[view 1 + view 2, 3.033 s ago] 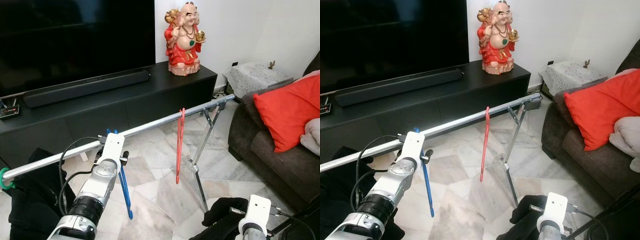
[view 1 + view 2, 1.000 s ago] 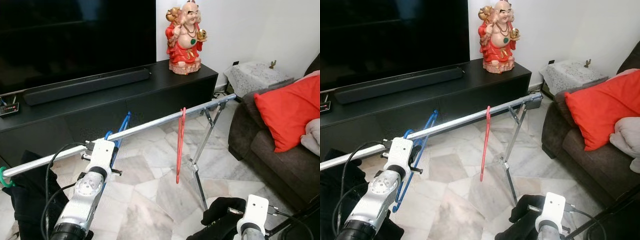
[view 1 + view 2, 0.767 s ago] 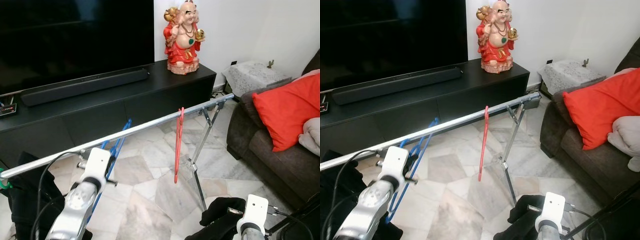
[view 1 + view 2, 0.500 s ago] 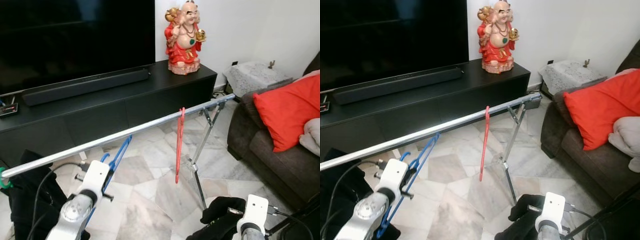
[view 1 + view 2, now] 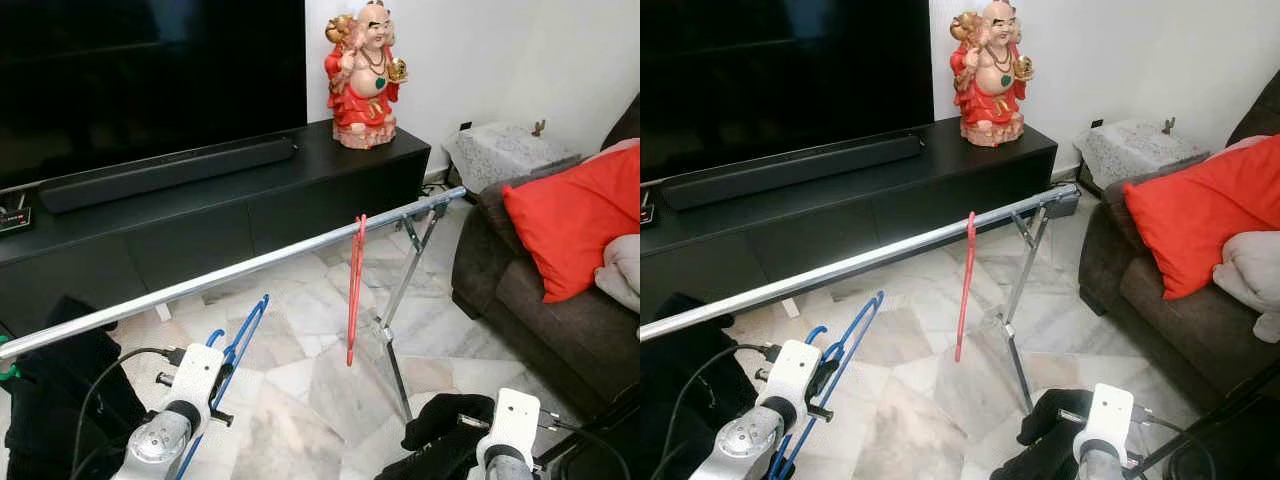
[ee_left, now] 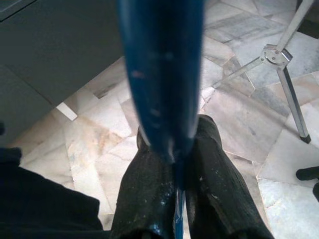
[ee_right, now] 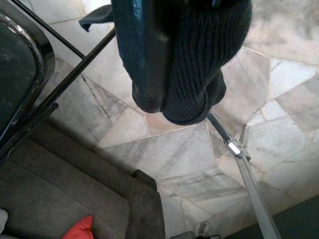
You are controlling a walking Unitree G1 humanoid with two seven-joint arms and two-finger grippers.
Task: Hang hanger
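The left end effector (image 6: pixel 174 164) is clenched on the blue plastic hanger (image 5: pixel 845 345); in the left wrist view its two black fingers (image 6: pixel 147 194) squeeze the blue bar from both sides. The hanger is low, below the long silver metal rail (image 5: pixel 250 268) and on the robot's side of it, with its hook end pointing up toward the rail but apart from it; it is not yet hung. A red plastic hanger (image 5: pixel 353 290) hangs on the rail already, more to the right, near the folding metal leg (image 5: pixel 400 300) of the rack.

To do this step well, I judge that the left arm should lift the blue hanger until its hook is above the rail, then bring it forward and lower it so the hook catches the rail; the place should be well apart from the red hanger. The grip should open only when the hook sits fully on the rail; otherwise the hanger can slip to the marble floor (image 5: pixel 300 370).

The right end effector (image 7: pixel 169 107) hangs low and idle; its fingers are covered in dark knitted cloth (image 7: pixel 209 55) and hold nothing.
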